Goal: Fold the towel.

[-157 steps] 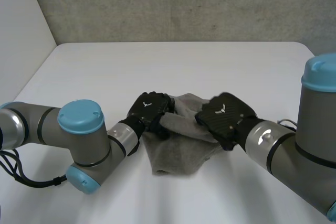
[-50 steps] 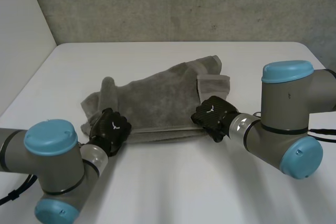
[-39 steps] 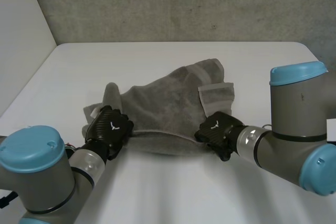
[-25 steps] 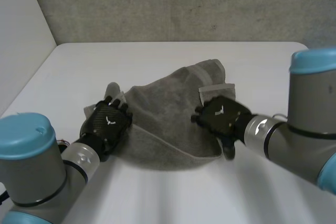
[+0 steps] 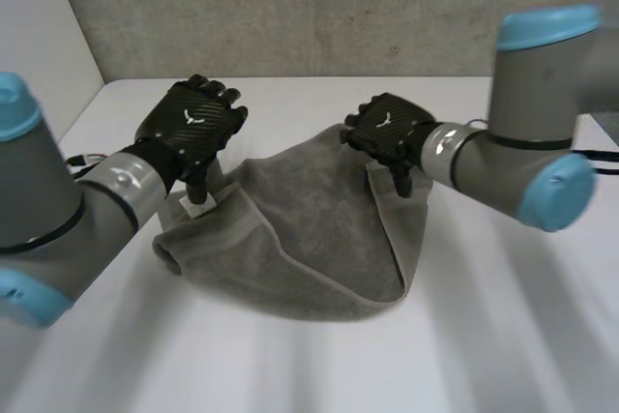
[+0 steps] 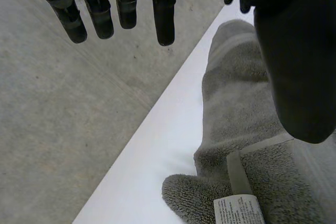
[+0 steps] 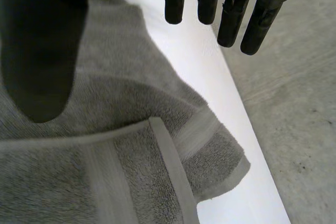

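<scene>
At the upper left of the head view the left robot hand [image 5: 191, 126] hung above the bench [image 5: 484, 336], higher in the frame than half a second before, when it sat low on the near left corner of the towel [image 5: 309, 239]. Its own wrist view showed its fingers straight and spread, the thumb standing apart from them, and nothing between: it had let the cloth go. Just under that thumb lay a white label [image 5: 198, 208] on the towel's left corner, which had come to rest on top of the cloth. The grey towel itself lay in the middle of the frame, flat on the bench, doubled over. The near edge that the two hands had been carrying now lay toward the far side, and a rounded fold ran along the side nearest the camera. To the right of centre the right robot hand [image 5: 387, 132] had likewise come up off the cloth and hovered over the towel's far right corner, fingers pointing down. Its wrist view showed straight, slightly parted fingers and a separate thumb, holding nothing, with a hemmed corner [image 7: 220, 156] of the towel lying below the fingertips at the bench's far edge.
</scene>
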`<move>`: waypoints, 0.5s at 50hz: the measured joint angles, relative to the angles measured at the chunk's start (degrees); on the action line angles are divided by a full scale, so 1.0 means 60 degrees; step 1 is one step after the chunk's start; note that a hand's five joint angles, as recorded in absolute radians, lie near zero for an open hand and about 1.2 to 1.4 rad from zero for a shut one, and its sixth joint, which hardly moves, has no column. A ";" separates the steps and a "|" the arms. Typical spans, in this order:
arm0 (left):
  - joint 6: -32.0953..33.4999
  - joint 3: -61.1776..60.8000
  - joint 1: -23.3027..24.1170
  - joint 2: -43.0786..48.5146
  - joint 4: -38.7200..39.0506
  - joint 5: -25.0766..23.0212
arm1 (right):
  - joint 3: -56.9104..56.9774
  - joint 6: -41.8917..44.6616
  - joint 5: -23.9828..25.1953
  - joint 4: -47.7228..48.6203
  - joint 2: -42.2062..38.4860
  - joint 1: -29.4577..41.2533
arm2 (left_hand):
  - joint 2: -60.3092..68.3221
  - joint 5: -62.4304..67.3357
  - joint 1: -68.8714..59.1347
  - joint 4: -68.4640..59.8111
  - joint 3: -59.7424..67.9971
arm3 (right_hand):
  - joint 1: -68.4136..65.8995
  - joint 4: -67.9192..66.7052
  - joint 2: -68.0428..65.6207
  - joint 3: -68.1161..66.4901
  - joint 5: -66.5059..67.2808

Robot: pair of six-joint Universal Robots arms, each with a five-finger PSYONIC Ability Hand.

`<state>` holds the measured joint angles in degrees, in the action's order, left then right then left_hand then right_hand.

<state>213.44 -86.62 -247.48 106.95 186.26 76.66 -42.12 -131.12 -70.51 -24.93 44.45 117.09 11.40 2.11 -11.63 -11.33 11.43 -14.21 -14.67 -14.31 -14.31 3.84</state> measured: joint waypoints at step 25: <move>0.0145 0.4176 0.0012 0.4731 -0.2545 -0.0526 | 0.4094 0.1782 -0.0949 -0.0124 -0.4198 0.0125 | 0.1260 0.1102 -0.1215 -0.1270 0.1253 | -0.2568 -0.2481 -0.2505 -0.2509 0.2683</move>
<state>214.31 -61.57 -247.41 135.34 170.99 73.51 -17.56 -120.43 -76.20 -25.67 19.26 117.84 18.96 8.73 -18.92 -18.95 18.95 -29.62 -29.55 -29.34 -29.37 19.94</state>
